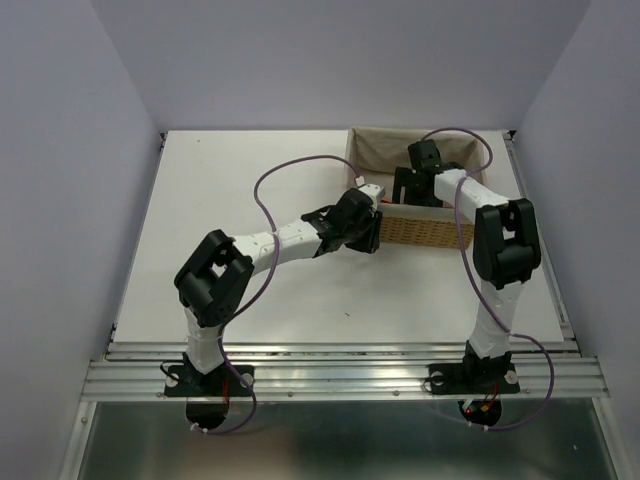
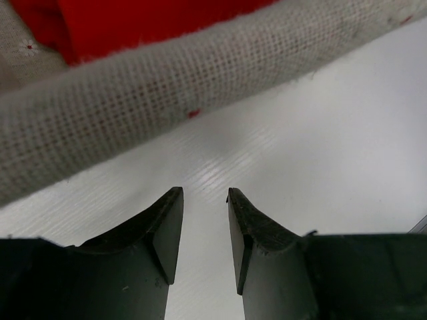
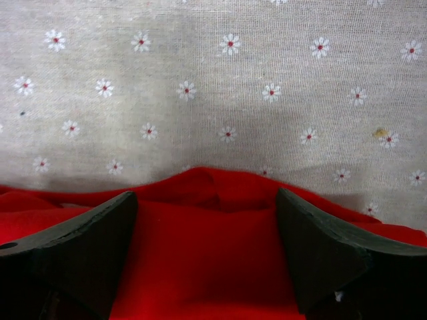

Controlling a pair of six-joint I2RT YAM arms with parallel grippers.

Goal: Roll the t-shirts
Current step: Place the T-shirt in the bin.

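Task status: early stage. The red t-shirt (image 3: 200, 260) lies bunched inside the wicker basket (image 1: 425, 235), directly beneath and between the fingers of the right gripper (image 3: 207, 200). That gripper is spread wide and pinches nothing; the flower-print lining (image 3: 200, 87) stands just beyond it. The left gripper (image 2: 203, 193) hovers outside the basket with the rim just ahead, its jaws part-way apart and only bare desk (image 2: 320, 147) between them. No roll is formed. Remaining, in my judgement: grasp the cloth, lift it out, spread it flat on the desk, roll it.
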